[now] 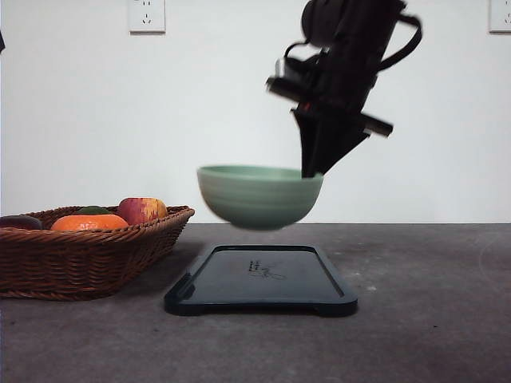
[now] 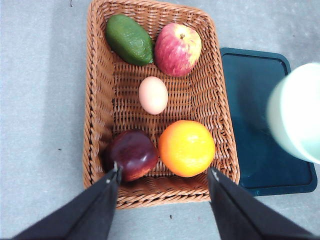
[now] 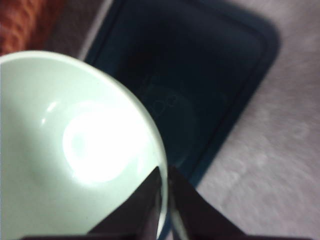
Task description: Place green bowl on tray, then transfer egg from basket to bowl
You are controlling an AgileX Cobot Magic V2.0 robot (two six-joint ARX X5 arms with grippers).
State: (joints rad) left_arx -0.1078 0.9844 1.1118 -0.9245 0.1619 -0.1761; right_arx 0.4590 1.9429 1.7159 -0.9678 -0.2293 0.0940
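Observation:
The green bowl (image 1: 259, 195) hangs in the air above the dark tray (image 1: 262, 279), not touching it. My right gripper (image 1: 313, 169) is shut on the bowl's right rim; in the right wrist view its fingers (image 3: 150, 192) pinch the rim of the bowl (image 3: 65, 150) over the tray (image 3: 200, 80). The pale egg (image 2: 153, 95) lies in the middle of the wicker basket (image 2: 97, 90). My left gripper (image 2: 164, 177) hovers open above the basket's near end, over a dark red fruit and the orange. The bowl (image 2: 297, 115) and tray (image 2: 250, 100) show beside the basket.
In the basket with the egg lie an avocado (image 2: 129, 39), a red-yellow apple (image 2: 177, 48), an orange (image 2: 186, 148) and a dark red fruit (image 2: 132, 153). The basket (image 1: 80, 255) sits left of the tray. Bare grey table lies right of the tray.

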